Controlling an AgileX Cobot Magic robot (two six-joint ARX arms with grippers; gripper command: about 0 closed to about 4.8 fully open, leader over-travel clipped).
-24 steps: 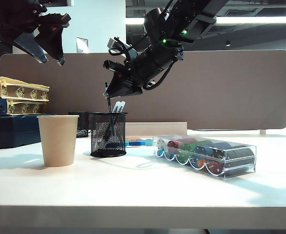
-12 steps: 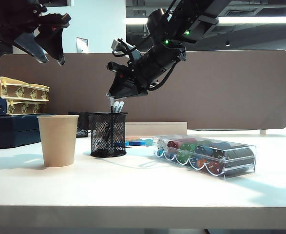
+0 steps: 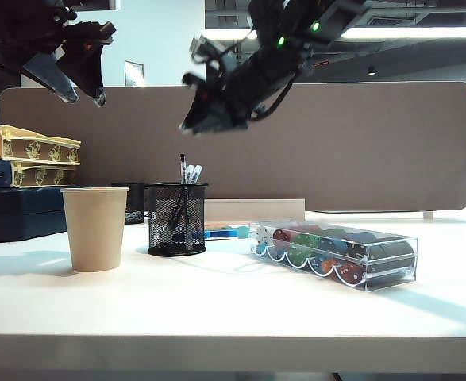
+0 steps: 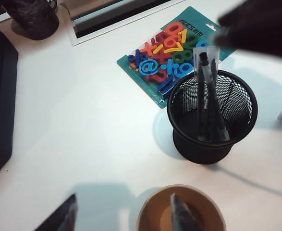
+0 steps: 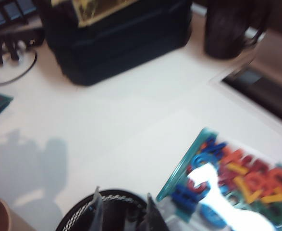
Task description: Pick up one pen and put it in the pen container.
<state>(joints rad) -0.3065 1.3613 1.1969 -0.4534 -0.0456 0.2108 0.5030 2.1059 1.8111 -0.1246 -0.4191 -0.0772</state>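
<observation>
Finding the slim black-barrelled pen (image 3: 182, 164) standing almost upright inside the small black wire-mesh cylindrical cup (image 3: 176, 230), leaning against the rim beside two whitish-topped pens (image 3: 193, 171), its dark tip poking out highest. Seeing the same pen (image 4: 200, 89) from the left wrist camera, resting within the mesh cup (image 4: 237, 103) with its lower end at the bottom.

Spotting the right gripper (image 3: 193, 123) hanging in the air above the cup, well clear of the pen tops and pointing downward at a slant. Showing, in its own wrist view, the right gripper (image 5: 124, 216) with fingers parted and nothing between them, released, the cup's rim (image 5: 78, 214) lying just below.

Noting the left gripper (image 3: 82, 95) hovering high at the left of the exterior view, over the beige paper cup (image 3: 94, 228). Reading its jaws as spread wide and empty in the left wrist view (image 4: 124, 219).

Placing the paper cup just beside the mesh cup, a clear plastic box of coloured chips (image 3: 336, 254) on the other side, and a teal pack of coloured letters and numbers (image 4: 162, 53) lying flat behind the cup.
</observation>
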